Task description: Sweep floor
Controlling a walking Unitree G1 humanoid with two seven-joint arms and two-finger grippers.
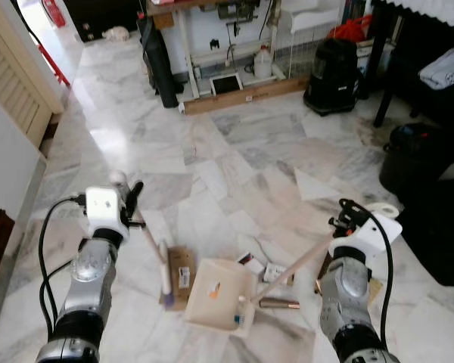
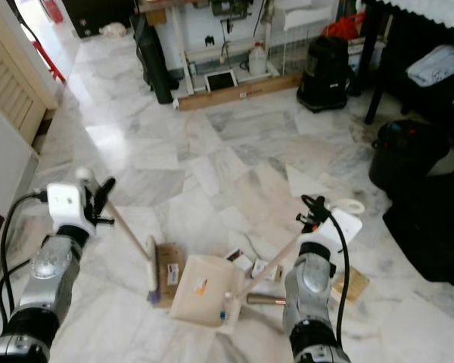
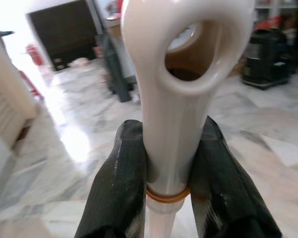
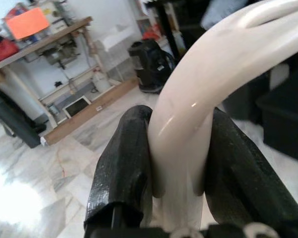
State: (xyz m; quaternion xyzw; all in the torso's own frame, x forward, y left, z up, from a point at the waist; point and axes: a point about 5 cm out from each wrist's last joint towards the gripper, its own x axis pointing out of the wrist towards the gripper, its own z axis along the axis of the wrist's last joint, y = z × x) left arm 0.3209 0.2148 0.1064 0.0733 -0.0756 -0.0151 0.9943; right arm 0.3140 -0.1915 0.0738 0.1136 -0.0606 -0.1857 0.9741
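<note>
On the white-and-grey marbled floor [image 1: 234,151], near the robot, the left gripper [image 3: 171,163] pinches the cream plastic handle of a long-handled broom [image 1: 153,253], its two black fingers [image 3: 120,178] pressed against either side of the shaft just below the handle's hanging loop. The broom slants down and to the right, its head resting on the floor beside a flat brown cardboard box [image 1: 181,272].

The right gripper [image 4: 176,163] clamps the curved cream top of a long-handled dustpan [image 1: 223,291]; both black fingers squeeze the handle between them. The pale shaft runs down and to the left to the beige pan, which sits on the floor touching the cardboard box, between the two arms.

Just right of the pan lie small bits of litter: a few scraps of packaging [image 1: 261,268] and a slim copper-coloured tube [image 1: 280,303]. What the small blue item at the pan's near edge is I cannot say for sure.

Far across the floor stand a black canister vacuum [image 1: 333,76], on the right, and a white workbench [image 1: 227,45] with a wooden base.
</note>
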